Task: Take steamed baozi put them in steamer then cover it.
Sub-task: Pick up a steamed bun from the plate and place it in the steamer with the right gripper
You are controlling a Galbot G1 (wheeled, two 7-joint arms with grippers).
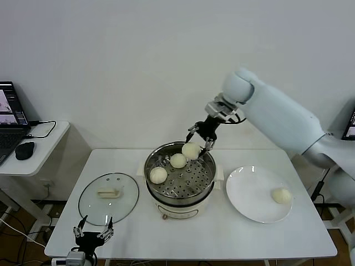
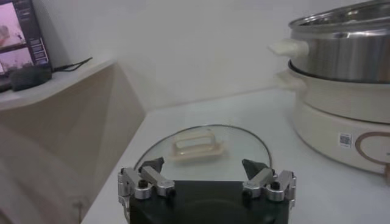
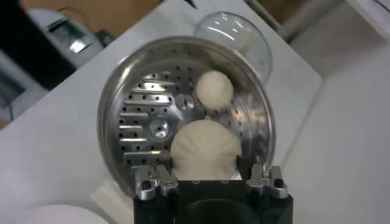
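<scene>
The steamer (image 1: 206,187) stands mid-table with two baozi on its perforated tray (image 1: 158,175) (image 1: 178,160). My right gripper (image 1: 198,143) is shut on a third baozi (image 1: 191,149) and holds it just above the steamer's back rim. In the right wrist view the held baozi (image 3: 205,149) sits between the jaws (image 3: 205,169) over the tray, with one baozi (image 3: 214,89) beyond it. A fourth baozi (image 1: 282,195) lies on the white plate (image 1: 249,191). The glass cover (image 1: 91,202) lies flat on the table, left of the steamer. My left gripper (image 1: 93,233) is open and empty at the front edge, just short of the cover (image 2: 244,143).
A side table (image 1: 39,149) with a laptop (image 1: 11,119) and a mouse (image 1: 24,150) stands to the left. The steamer's base and handle (image 2: 341,115) rise beside the left gripper (image 2: 204,169). A wall is close behind the table.
</scene>
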